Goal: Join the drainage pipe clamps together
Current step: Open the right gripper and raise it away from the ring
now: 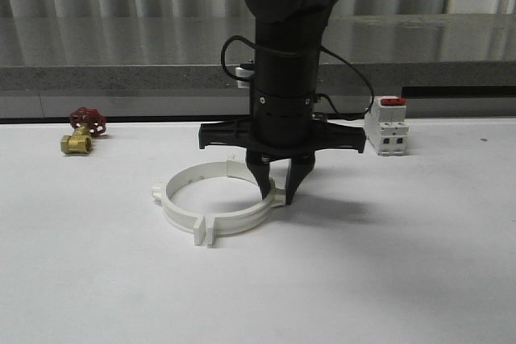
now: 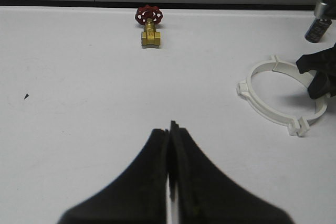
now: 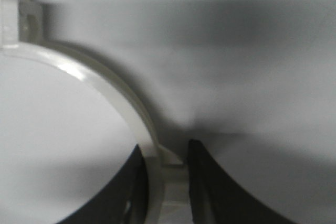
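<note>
The drainage pipe clamps (image 1: 230,223) lie on the white table as one wide white ring with flange tabs around its rim. My right gripper (image 1: 278,191) comes straight down on the ring's right side. In the right wrist view the ring wall (image 3: 100,80) and a tab fill the gap between the two black fingers of the right gripper (image 3: 165,153), which press on them from either side. My left gripper (image 2: 170,127) hangs over bare table well to the left of the ring (image 2: 262,108), its jaws pressed together with nothing in them.
A brass valve with a red handwheel (image 1: 81,130) sits at the back left. A white switch with a red top (image 1: 387,125) stands at the back right. A grey counter ledge (image 1: 121,78) runs behind the table.
</note>
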Controlling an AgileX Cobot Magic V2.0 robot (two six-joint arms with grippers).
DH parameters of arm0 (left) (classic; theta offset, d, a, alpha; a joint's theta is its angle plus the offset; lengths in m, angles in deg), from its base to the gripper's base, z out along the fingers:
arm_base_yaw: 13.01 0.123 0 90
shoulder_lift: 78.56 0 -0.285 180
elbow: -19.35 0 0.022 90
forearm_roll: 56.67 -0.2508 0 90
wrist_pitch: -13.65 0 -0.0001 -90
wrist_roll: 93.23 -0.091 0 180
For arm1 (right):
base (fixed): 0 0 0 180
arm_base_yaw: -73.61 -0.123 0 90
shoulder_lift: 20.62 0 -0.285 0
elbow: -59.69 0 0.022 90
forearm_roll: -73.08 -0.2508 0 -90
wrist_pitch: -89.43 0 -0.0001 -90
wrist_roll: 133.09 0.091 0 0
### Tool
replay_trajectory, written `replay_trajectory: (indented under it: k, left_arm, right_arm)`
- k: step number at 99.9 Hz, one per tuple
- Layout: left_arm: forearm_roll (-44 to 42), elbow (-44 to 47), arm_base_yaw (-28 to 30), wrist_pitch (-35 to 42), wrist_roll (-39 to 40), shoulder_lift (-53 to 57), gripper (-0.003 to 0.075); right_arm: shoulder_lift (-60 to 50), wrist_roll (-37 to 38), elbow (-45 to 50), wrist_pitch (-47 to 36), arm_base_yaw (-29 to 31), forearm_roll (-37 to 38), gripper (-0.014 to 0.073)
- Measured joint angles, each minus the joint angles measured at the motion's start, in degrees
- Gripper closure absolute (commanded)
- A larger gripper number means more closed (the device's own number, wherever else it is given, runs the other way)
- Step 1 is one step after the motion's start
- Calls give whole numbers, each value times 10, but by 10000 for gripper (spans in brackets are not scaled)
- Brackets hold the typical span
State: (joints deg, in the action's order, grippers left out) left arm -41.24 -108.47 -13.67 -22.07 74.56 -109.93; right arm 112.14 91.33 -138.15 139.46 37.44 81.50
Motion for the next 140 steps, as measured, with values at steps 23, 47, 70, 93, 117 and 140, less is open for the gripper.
replay_trajectory:
  k: [23,47,70,93,117,140]
  left_arm:
    - [0,0,0,0,0,0,741]
    - [0,0,0,0,0,0,741]
    - [0,0,0,0,0,0,741]
    - [0,0,0,0,0,0,741]
    - [0,0,0,0,0,0,741]
    - [0,0,0,0,0,0,741]
  right_arm:
    - [2,0,-1,-5,0,-15,508]
    - [2,0,-2,-20,0,-34,158]
    - [2,0,-4,-29,-3,-39,118]
    - [-18,-38,-3,-32,-2,-24,118]
    - [-101,-121,2,-34,42,-23,118]
    - [-216,-193,73,-39,115,-20,118]
